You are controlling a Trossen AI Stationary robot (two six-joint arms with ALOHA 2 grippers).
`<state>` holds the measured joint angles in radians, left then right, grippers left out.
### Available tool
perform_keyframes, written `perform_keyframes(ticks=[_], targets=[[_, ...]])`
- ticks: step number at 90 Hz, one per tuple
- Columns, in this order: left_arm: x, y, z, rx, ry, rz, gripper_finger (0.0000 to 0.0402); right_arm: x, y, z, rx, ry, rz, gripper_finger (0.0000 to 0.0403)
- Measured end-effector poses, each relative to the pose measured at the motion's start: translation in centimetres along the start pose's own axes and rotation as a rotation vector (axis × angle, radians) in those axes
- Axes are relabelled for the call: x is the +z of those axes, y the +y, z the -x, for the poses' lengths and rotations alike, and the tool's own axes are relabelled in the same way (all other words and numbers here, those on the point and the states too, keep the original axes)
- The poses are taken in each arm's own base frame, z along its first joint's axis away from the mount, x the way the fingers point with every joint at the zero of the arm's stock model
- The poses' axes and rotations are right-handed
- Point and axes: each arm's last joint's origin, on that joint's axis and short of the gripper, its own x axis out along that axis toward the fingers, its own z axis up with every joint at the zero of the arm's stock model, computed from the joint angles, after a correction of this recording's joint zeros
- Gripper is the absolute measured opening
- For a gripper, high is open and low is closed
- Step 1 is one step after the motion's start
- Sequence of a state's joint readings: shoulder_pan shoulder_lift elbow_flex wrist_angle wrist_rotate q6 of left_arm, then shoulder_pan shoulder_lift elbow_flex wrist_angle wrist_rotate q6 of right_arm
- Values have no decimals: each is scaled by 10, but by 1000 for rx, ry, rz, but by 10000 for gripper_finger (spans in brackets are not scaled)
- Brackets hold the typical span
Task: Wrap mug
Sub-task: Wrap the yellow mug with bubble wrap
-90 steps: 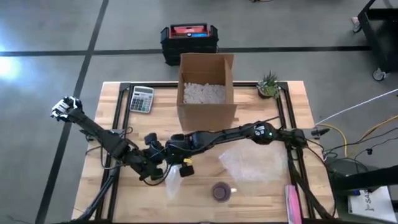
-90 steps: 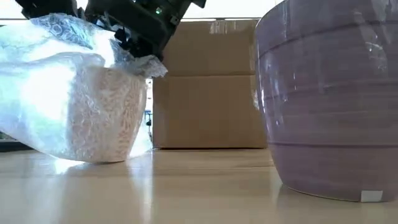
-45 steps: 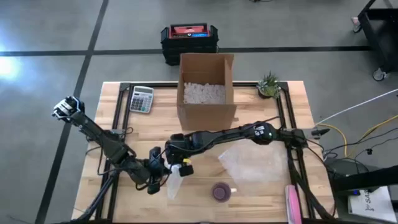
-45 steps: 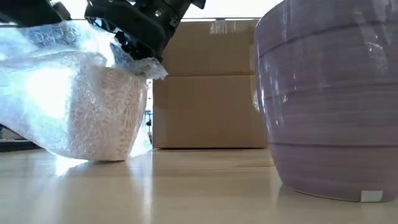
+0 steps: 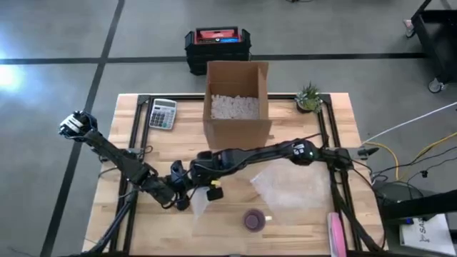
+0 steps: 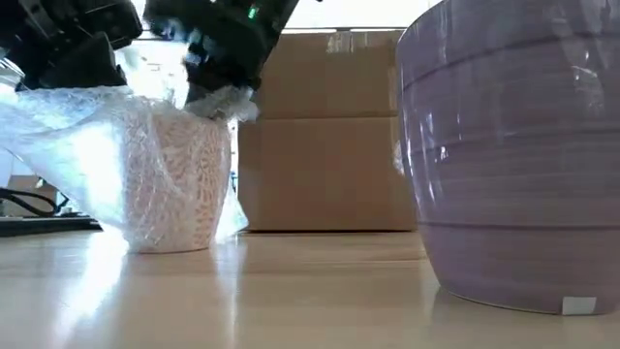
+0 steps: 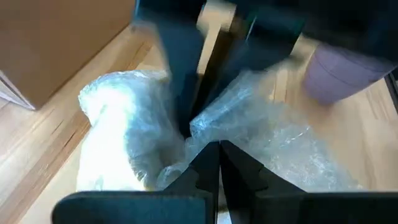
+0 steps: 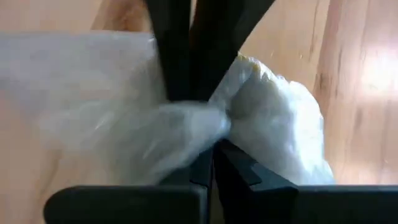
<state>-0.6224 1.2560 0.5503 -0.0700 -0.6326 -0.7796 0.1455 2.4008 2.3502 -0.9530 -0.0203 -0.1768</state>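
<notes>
**A:** The right gripper (image 5: 202, 184), left of centre in the overhead frame, has its fingers pressed together on a gathered edge of a bubble wrap sheet (image 6: 145, 165). The left gripper (image 5: 184, 193) is right beside it, fingers also closed, pinching the same sheet from the other side.

**B:** And the mug?

**A:** The purple mug (image 5: 253, 219) stands bare on the wooden table (image 5: 178, 143), lower centre of the overhead frame, apart from both grippers. It fills the right side of the table-level frame, with nothing around it.

**B:** So how far along?

**A:** I'd judge well along. The sheet is lifted and bunched around another cup, not spread. A second sheet (image 5: 289, 187) lies flat to the mug's upper right. Laying wrap out and placing the cup are done; finishing the wrap remains.
</notes>
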Motion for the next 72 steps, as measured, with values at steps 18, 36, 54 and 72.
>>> perform_keyframes(ticks=[18,36,54,72], targets=[[3,-2,1,-5,-3,-5,0,10,0,48,13,-81,1,0],[4,-2,1,-6,-12,-1,0,10,3,13,30,-86,-12,0],[26,-7,20,-77,4,1,0,-6,3,-29,17,22,-33,0],[43,-16,48,-175,131,12,0,-3,2,-33,6,-8,-35,0]])
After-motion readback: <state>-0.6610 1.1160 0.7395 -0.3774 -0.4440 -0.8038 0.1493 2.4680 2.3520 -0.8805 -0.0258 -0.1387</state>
